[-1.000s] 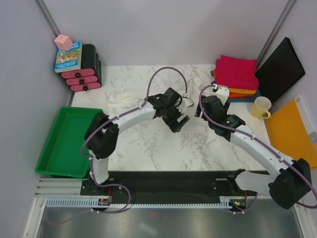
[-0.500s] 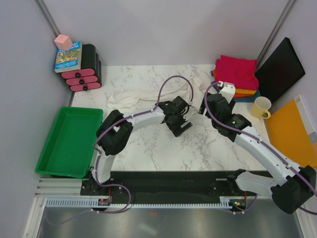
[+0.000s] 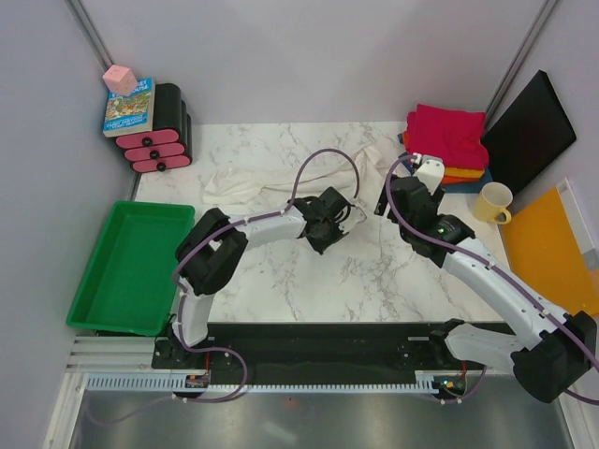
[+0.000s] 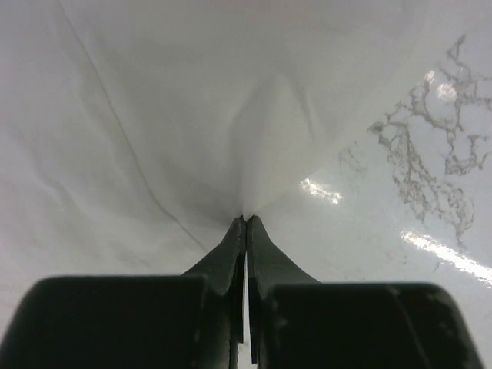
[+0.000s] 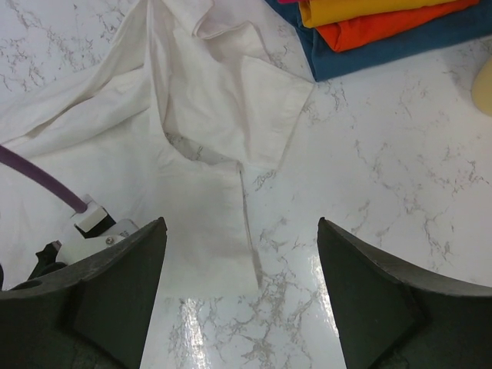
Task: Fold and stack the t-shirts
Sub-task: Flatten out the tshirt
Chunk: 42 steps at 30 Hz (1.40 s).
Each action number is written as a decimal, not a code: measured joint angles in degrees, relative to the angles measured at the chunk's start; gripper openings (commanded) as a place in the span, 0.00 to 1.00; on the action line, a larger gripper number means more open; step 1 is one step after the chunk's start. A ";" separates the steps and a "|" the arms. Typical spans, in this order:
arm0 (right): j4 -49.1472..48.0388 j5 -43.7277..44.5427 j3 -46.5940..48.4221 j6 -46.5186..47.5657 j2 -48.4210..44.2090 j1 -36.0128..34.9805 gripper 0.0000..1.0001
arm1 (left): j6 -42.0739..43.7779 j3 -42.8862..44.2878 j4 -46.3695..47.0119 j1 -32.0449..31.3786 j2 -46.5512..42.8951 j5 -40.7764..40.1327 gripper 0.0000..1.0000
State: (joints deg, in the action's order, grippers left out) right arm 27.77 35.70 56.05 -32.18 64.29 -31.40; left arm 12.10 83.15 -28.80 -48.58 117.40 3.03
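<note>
The off-white t-shirt (image 3: 234, 182) lies wrinkled across the back of the marble table. My left gripper (image 3: 339, 223) is down on its near right edge. In the left wrist view the jaws (image 4: 247, 219) are shut, pinching the white cloth (image 4: 154, 115), which puckers up from the tips. My right gripper (image 3: 401, 187) hovers open just right of it, over bare marble beside the shirt's short sleeve (image 5: 254, 100), its tips (image 5: 240, 231) holding nothing. Folded t-shirts are stacked at the back right: magenta (image 3: 447, 134) on top, orange (image 5: 384, 31) and dark blue (image 5: 400, 50) below.
A yellow mug (image 3: 491, 201) stands right of the stack, with a black board (image 3: 529, 131) and an orange-yellow board (image 3: 552, 248) beyond. A green tray (image 3: 94, 281) sits off the table's left edge. Black-and-pink drawers (image 3: 164, 140) with a book stand at the back left.
My left gripper moved down onto the shirt's edge and shut on the cloth. The right gripper shifted slightly toward the back, then held still, open.
</note>
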 measured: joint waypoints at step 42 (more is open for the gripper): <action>-7.65 -6.95 -5.66 -1.53 2.49 0.00 0.86 | 3.98 -25.70 -11.56 20.44 -34.07 8.11 0.80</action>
State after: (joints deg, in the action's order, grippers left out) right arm 20.12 28.75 50.39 -33.71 66.78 -31.40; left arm 16.08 57.45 -40.36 -28.14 83.33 11.14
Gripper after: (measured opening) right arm 0.861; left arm 0.807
